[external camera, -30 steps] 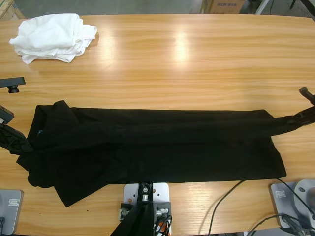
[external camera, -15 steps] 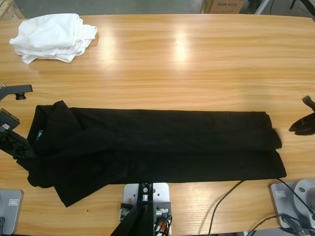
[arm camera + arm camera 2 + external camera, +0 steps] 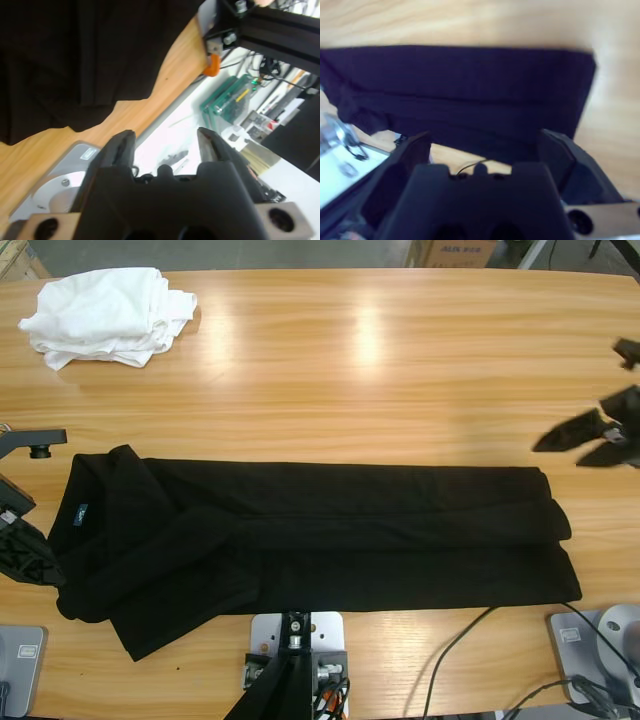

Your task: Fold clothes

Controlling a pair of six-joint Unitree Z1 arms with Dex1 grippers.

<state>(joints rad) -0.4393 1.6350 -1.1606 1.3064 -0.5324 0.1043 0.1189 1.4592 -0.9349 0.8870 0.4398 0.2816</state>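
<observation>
The clothes are two lots. A black shirt (image 3: 350,540) lies folded lengthwise into a long strip along the table's front, collar end to the left, with a small blue label showing there. A white bundle (image 3: 105,315) sits at the far left corner. My left gripper (image 3: 35,555) is at the shirt's left edge, open and holding nothing; in its wrist view the gripper (image 3: 165,137) points past the shirt (image 3: 75,60) and over the table's edge. My right gripper (image 3: 558,454) hangs open beyond the shirt's right end, clear of the cloth. The right wrist view looks between the open gripper (image 3: 485,142) onto the shirt (image 3: 460,90).
Bare wooden table (image 3: 400,360) stretches behind the shirt. Black cables (image 3: 460,650) trail off the front edge at the right. A cardboard box (image 3: 455,252) stands on the floor beyond the far edge.
My right gripper let go of the shirt's stretched right corner, which dropped flat, and moved toward the back and a little left. The shirt's collar end settled flatter at the left.
</observation>
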